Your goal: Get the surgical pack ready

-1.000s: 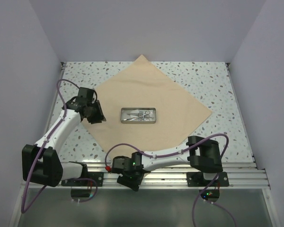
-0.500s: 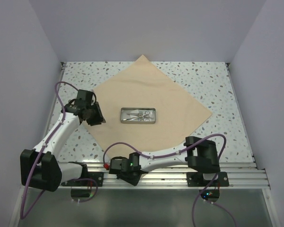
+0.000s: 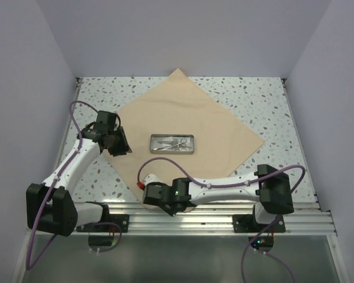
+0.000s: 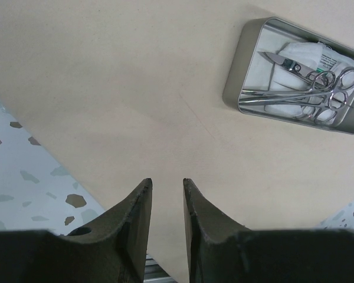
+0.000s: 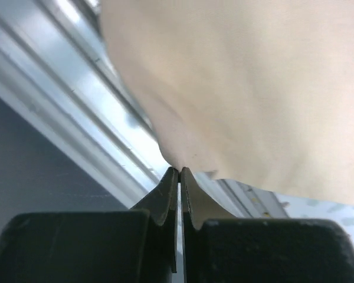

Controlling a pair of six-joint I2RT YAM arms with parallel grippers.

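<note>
Top external view: shows the surgical pack (image 3: 183, 103) as a flat tan sheet, spread corner-on like a diamond over the speckled counter (image 3: 256, 94), with a small metal tray (image 3: 153, 144) resting near its middle. Finds the left pincer (image 3: 119, 143) above the sheet's left corner and the right pincer (image 3: 153, 193) low at the near corner, by the aluminium rail (image 3: 224, 215) along the counter's front edge. Left wrist view: looks down on bare wrap, with the tray up and to the right holding scissors (image 4: 295, 68) and other steel instruments on white gauze. Puts the left pincer's fingers a narrow gap apart, released, nothing between them, hanging over the wrap just inside its edge, with speckled counter to the left. Right wrist view: catches the right pincer clenched, fingertips pressed together on the tip of the sheet's near corner, grasping the surgical pack. Shows that corner raised in a soft curve over the rail, blurred at close range.
</note>
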